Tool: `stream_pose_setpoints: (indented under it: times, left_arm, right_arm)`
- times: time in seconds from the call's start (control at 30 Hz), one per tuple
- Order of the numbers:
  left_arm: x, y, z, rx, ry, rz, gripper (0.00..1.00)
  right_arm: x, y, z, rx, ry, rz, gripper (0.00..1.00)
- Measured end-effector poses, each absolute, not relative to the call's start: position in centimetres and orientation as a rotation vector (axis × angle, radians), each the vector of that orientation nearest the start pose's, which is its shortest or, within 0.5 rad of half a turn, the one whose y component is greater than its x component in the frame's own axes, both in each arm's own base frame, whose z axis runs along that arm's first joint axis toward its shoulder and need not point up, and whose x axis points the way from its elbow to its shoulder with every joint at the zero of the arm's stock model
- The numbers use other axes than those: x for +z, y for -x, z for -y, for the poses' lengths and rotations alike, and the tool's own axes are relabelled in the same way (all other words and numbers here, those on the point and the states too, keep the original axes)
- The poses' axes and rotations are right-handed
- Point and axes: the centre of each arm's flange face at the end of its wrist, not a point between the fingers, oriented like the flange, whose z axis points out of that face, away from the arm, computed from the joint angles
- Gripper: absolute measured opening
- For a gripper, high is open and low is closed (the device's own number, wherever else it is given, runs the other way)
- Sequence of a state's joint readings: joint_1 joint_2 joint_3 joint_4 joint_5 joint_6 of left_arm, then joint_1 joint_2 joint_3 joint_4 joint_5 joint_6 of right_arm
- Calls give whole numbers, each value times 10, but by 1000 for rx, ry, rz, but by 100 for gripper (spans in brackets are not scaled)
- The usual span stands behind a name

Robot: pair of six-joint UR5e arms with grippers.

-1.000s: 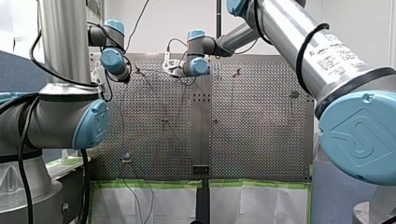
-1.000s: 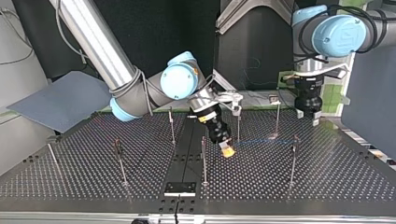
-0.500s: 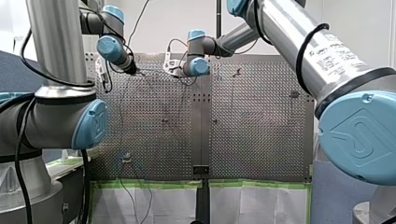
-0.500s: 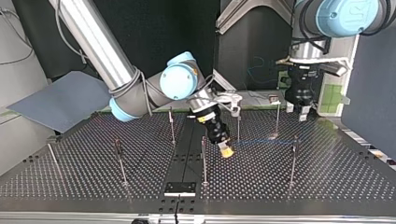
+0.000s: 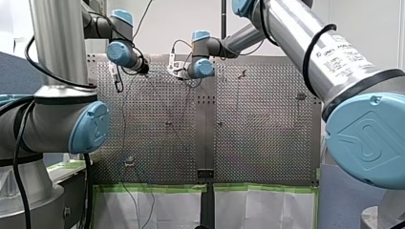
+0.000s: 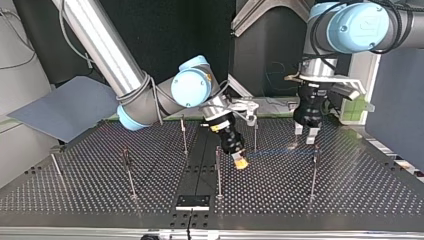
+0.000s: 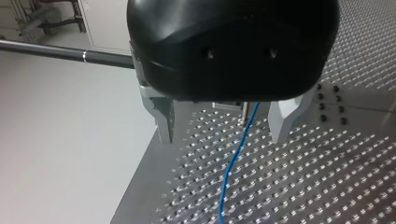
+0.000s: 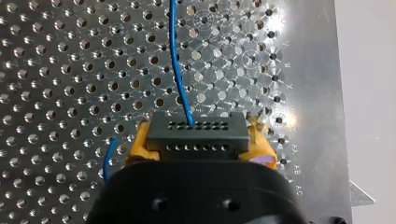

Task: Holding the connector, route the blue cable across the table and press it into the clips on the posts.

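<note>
Inward from the desk's (image 6: 360, 195) side edge my left gripper (image 6: 306, 136) has swung, fingers (image 7: 164, 116) released, over the blue cable (image 7: 232, 170); my right gripper's (image 6: 242, 162) fingers clench the connector (image 8: 196, 132).

blue cable (image 8: 175, 60) cut off, clips (image 6: 125, 156) indistinct

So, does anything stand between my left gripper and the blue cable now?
Nothing visible does. In the left wrist view my left gripper is open, and the blue cable shows in the bare gap between its fingers, over the perforated table.
</note>
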State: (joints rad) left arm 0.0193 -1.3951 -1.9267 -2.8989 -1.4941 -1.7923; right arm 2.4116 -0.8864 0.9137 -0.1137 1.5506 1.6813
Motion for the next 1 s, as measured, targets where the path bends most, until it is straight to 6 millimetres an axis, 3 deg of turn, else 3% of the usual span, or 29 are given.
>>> stream_pose_setpoints:
  times: [0.17, 0.47, 1.0]
  left_arm:
    - [418, -437, 135, -207, 127, -1492, 100]
    - [399, -461, 144, -195, 119, -1518, 100]
    - [408, -506, 150, -159, 160, -1480, 100]
  right_arm:
    - [390, -663, 412, -2584, 2276, -989, 0]
    - [390, -662, 413, -2584, 2276, -989, 0]
    - [390, -662, 413, -2580, 2279, -991, 0]
